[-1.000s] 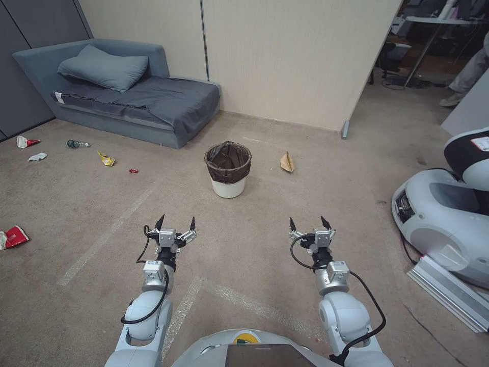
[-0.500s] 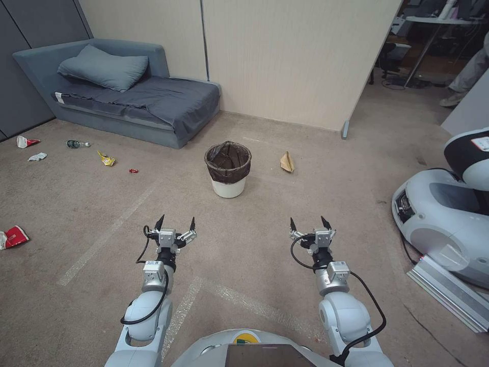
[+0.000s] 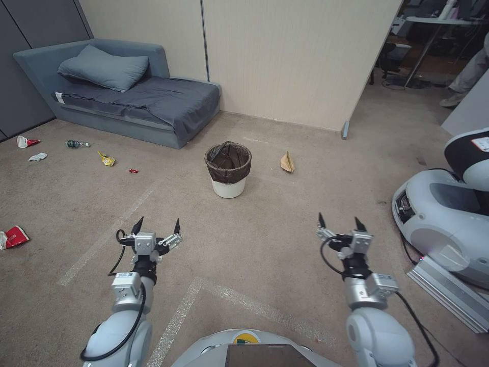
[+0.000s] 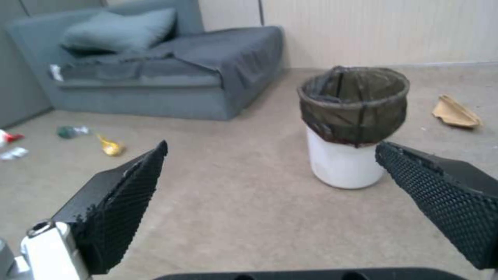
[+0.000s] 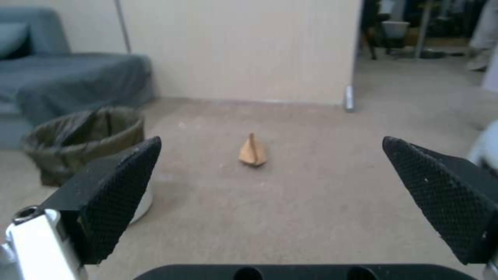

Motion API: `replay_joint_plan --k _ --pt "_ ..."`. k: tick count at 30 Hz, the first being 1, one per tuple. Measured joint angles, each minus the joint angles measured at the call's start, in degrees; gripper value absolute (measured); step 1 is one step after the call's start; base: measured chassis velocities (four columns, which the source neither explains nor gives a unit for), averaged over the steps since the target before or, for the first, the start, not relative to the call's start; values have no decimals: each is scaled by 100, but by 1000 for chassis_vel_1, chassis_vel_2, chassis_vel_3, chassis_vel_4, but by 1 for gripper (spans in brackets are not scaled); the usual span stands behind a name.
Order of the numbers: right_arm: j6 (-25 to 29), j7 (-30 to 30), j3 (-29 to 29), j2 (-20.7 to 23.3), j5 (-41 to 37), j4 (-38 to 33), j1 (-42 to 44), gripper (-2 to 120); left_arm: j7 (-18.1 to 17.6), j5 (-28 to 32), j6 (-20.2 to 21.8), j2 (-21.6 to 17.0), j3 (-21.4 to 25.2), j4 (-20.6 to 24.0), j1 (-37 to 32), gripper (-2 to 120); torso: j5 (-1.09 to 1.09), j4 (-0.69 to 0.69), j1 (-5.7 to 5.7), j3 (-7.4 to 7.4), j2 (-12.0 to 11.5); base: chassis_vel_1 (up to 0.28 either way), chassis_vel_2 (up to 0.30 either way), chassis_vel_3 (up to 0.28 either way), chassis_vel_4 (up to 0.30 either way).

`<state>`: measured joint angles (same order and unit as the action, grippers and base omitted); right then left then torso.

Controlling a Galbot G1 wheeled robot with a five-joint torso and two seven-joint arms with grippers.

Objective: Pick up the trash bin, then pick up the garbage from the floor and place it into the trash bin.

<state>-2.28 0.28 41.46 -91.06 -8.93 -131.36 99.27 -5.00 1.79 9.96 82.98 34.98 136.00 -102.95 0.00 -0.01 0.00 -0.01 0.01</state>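
Note:
The trash bin (image 3: 227,168), a white bucket with a dark bag folded over its rim, stands upright on the carpet ahead of me; it also appears as the bin (image 4: 353,124) and the bin (image 5: 83,144) in the wrist views. Garbage lies scattered: a tan paper bag (image 3: 287,162) right of the bin, and a yellow wrapper (image 3: 106,159), green bottle (image 3: 76,144), white tissue (image 3: 36,157), tiny red wrapper (image 3: 133,171) and red-and-white packets (image 3: 14,237) to the left. My left gripper (image 3: 156,227) and right gripper (image 3: 340,222) hover open and empty, well short of the bin.
A grey sofa bed (image 3: 122,94) with a pillow stands at the back left against the wall. Another white robot base (image 3: 448,214) and a metal rail (image 3: 448,293) sit on the right. A beige partition wall (image 3: 295,56) ends at a doorway on the right.
Both arms have spread outward: the left gripper moved left and slightly back, the right gripper moved right. The bin and litter have not moved.

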Motion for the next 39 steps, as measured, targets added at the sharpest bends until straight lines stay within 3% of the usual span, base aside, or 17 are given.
replay_joint_plan --k 6,39 --pt "-78 -31 245 -124 -212 -355 301 100 -69 -9 -3 -43 14 86 -149 100 2 0 0 0 0 0 0 0 0" --pt "220 -137 194 -110 -16 -132 312 100 -101 -57 -90 -20 -16 -58 -172 100 0 0 0 0 0 -11 10 11 -11"
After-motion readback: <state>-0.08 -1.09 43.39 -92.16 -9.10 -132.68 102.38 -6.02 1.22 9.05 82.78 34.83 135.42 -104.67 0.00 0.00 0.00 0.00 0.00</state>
